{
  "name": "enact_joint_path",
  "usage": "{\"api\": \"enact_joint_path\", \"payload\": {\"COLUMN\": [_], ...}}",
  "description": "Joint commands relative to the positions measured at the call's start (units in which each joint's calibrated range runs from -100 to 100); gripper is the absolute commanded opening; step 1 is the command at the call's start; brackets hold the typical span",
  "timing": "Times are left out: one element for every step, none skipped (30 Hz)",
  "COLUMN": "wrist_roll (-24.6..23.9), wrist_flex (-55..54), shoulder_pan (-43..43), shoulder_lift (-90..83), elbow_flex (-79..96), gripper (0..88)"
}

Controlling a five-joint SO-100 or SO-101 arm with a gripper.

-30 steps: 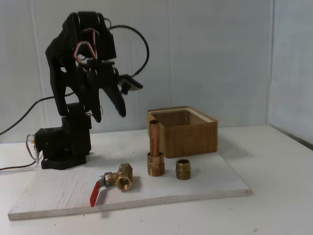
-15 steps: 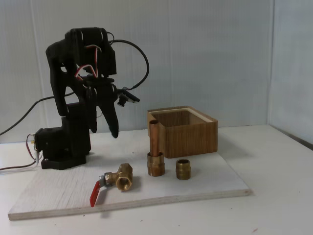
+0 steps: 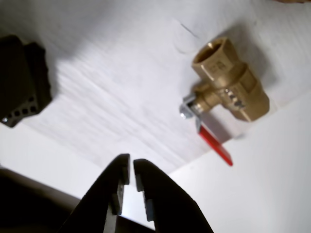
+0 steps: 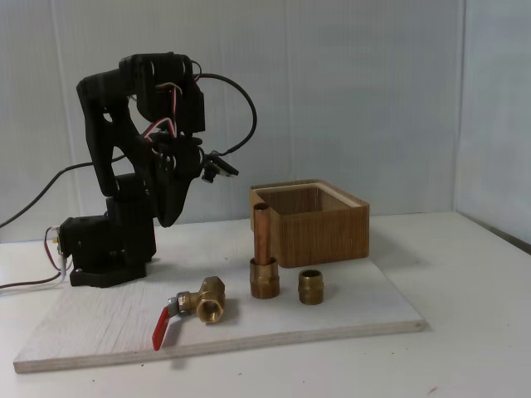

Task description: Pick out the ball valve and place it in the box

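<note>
Wrist view first: my end effector (image 3: 130, 167) sits at the bottom of the frame with its jaws nearly together, only a thin slit between the tips, holding nothing. The ball valve (image 3: 228, 87) lies up and to the right of it on the pale board (image 3: 116, 97) — brass body, threaded mouth facing away toward the top, red lever (image 3: 215, 147) trailing toward the board's edge.

Fixed view: the valve (image 4: 203, 304) rests near the board's front edge, just left of the upright brass fitting with its copper pipe (image 4: 263, 253), with a short threaded nipple (image 4: 310, 287) further right. The box (image 4: 311, 222) stands behind them on the tabletop (image 4: 465, 274), open top clear. My arm is folded high, well apart from all of it.

My read — reach not yet begun. To do it well I'd spread the jaws wide before descending, come down over the stout brass body rather than the thin lever, and keep clear of the pipe fitting close by; a nudge could topple it.
</note>
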Motion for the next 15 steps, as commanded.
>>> {"api": "enact_joint_path", "payload": {"wrist_roll": [0.40, 0.45, 0.71, 1.28, 1.80, 1.85, 1.80, 1.59, 1.38, 1.12, 0.76, 0.61, 0.76, 0.86, 0.92], "wrist_flex": [-0.09, -0.09, -0.52, -1.55, -2.76, -3.62, -4.05, -4.22, -4.31, -4.57, -4.65, -4.65, -4.65, -4.65, -4.65], "shoulder_pan": [-0.43, -0.43, -0.58, -1.02, -1.17, -0.80, -0.80, -0.51, 0.08, 0.60, 0.97, 1.19, 1.19, 1.19, 1.19], "shoulder_lift": [-0.27, -0.27, -0.27, -0.36, -0.87, -0.87, -0.87, -0.87, -0.95, -0.95, -0.95, -0.87, -0.61, -0.44, -0.36], "elbow_flex": [-0.91, -1.09, -1.18, -1.27, -1.18, -1.09, -1.09, -1.09, -1.09, -1.09, -1.09, -1.09, -1.09, -1.09, -1.09], "gripper": [0.9, 0.9, 1.1, 2.2, 4.8, 9.2, 14.9, 21.2, 27.8, 33.9, 39.8, 45.2, 49.9, 54.0, 57.4]}}
